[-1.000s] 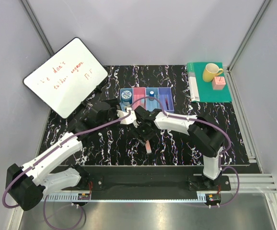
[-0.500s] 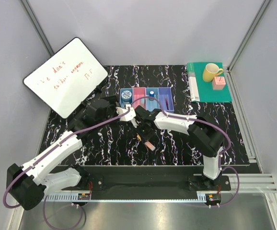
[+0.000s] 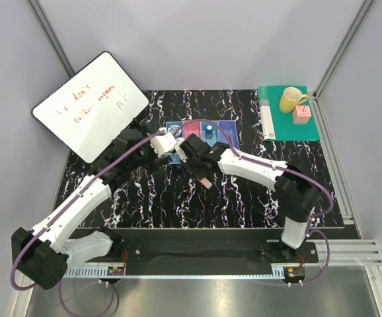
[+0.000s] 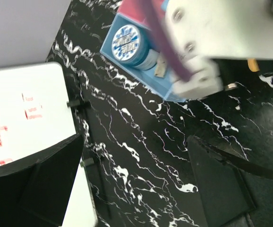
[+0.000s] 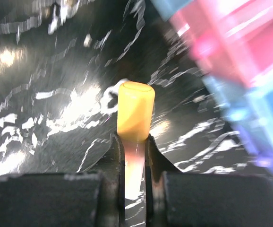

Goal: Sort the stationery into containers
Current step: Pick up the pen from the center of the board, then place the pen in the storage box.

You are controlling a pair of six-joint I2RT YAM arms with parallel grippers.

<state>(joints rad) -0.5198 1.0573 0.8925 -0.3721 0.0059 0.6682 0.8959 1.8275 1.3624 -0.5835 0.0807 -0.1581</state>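
Note:
My right gripper [image 5: 135,142] is shut on the orange-yellow bar [image 5: 135,111], which stands up between its fingers above the black marbled mat. From above, the bar [image 3: 204,181] hangs under the right gripper [image 3: 200,173] just in front of the containers [image 3: 227,129]. The pink and light blue bins [image 5: 240,42] show blurred at the upper right. My left gripper [image 4: 136,175] is open and holds nothing, over bare mat. The blue round bottle [image 4: 127,41] sits in the end light blue bin. In the top view the left gripper [image 3: 172,150] hovers at the left end of the row.
A tilted whiteboard [image 3: 88,105] stands at the back left, close to the left arm. At the back right a green book [image 3: 287,125] carries a yellow mug [image 3: 293,99] and a pink cube [image 3: 301,114]. A small blue-capped item [image 3: 208,129] stands in one bin.
The right gripper shut on the orange-yellow bar, lifted it off the mat and carried it back towards the bins. The left gripper moved slightly left, staying open.

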